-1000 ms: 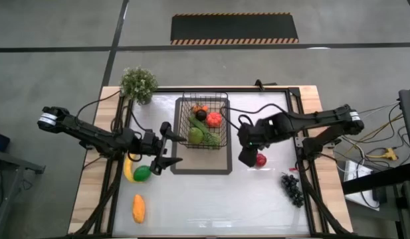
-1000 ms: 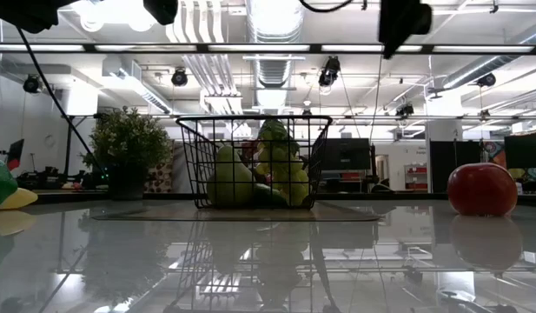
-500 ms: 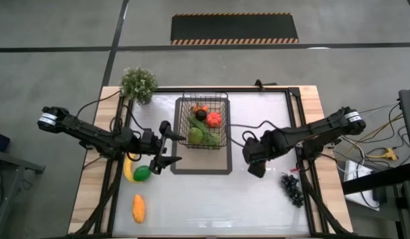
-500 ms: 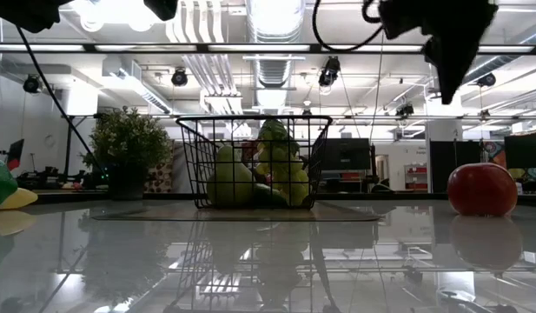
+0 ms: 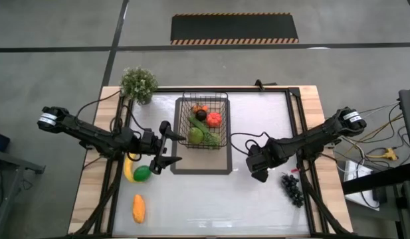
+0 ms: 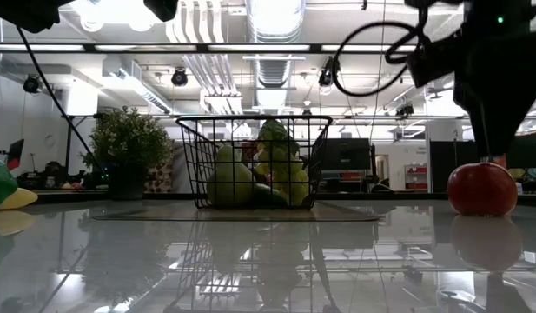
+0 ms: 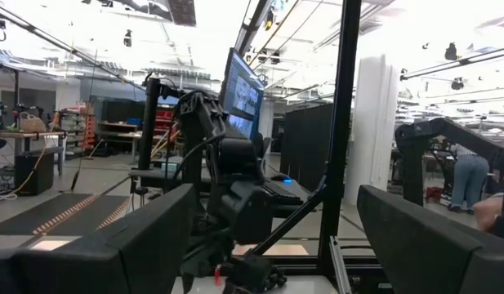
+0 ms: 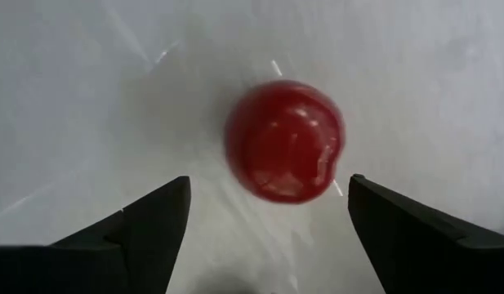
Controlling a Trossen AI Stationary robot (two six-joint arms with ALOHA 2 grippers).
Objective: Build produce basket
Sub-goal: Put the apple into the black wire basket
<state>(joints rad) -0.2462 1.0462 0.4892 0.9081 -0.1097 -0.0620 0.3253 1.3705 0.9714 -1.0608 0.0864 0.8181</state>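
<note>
The black wire basket [image 5: 203, 123] stands on a dark-bordered mat [image 5: 201, 164] and holds a tomato, a green pear and other produce. A red apple [image 8: 286, 140] rests on the white table right of the mat; it also shows in the low view [image 6: 482, 189]. My right gripper [image 5: 259, 169] hangs open straight above it, pointing down, one finger on either side, apart from it. It hides the apple in the high view. My left gripper [image 5: 170, 145] is open and empty left of the basket, above the table.
A banana [image 5: 128, 169] and a green fruit [image 5: 142, 173] lie left of the mat, and an orange piece [image 5: 139, 208] lies near the front left. Dark grapes [image 5: 292, 188] lie at the front right. A potted plant [image 5: 138, 83] stands at the far left corner.
My right gripper has gone from beside the basket toward the table's near edge and down, and now stands open over the red apple. The apple has not moved.
</note>
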